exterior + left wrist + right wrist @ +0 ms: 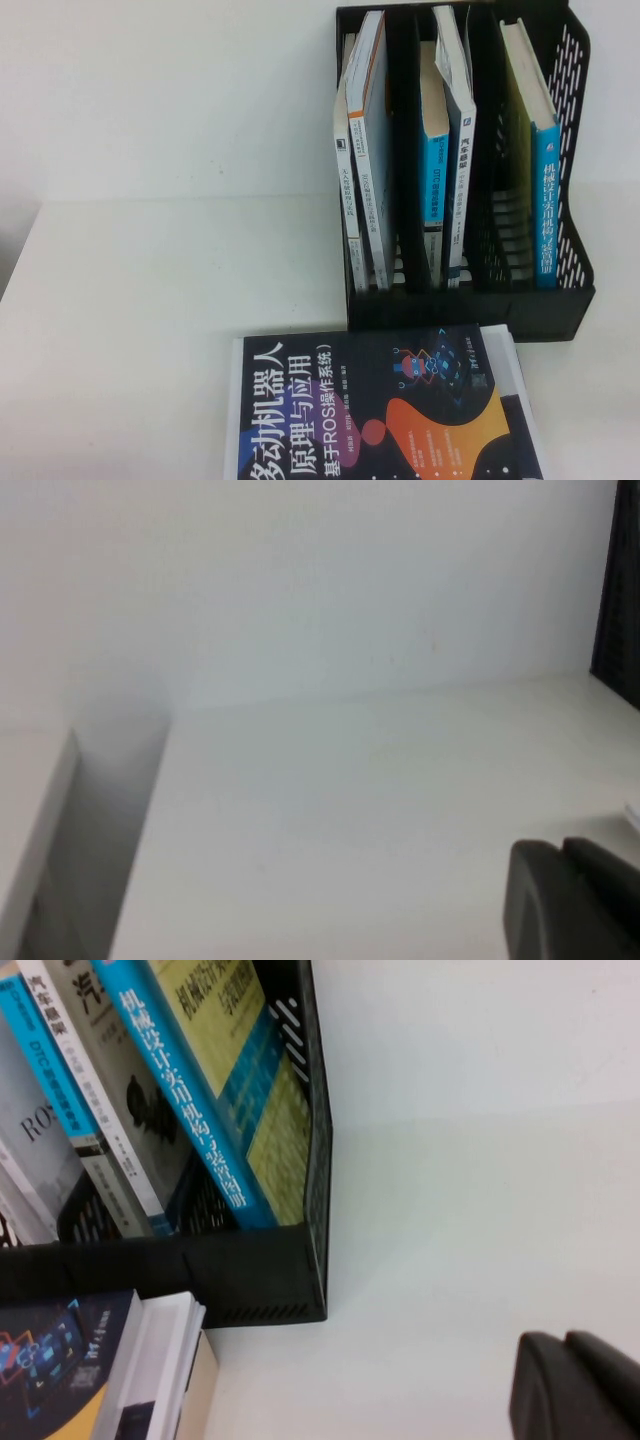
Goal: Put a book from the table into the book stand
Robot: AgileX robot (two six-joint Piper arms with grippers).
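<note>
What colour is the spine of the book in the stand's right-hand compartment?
Bright blue with white Chinese characters; the book shows best in the right wrist view, leaning in the book stand.

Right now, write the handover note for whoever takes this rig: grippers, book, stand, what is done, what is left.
Left gripper: shut, empty, above bare table, left of the book stand.
Right gripper: shut, empty, above the table off the stand's right side.
The book: white spine, leaning in the stand's middle compartment.
Navy book: flat on the table in front of the stand.
Done: the book appears placed. Left: nothing evident.
</note>
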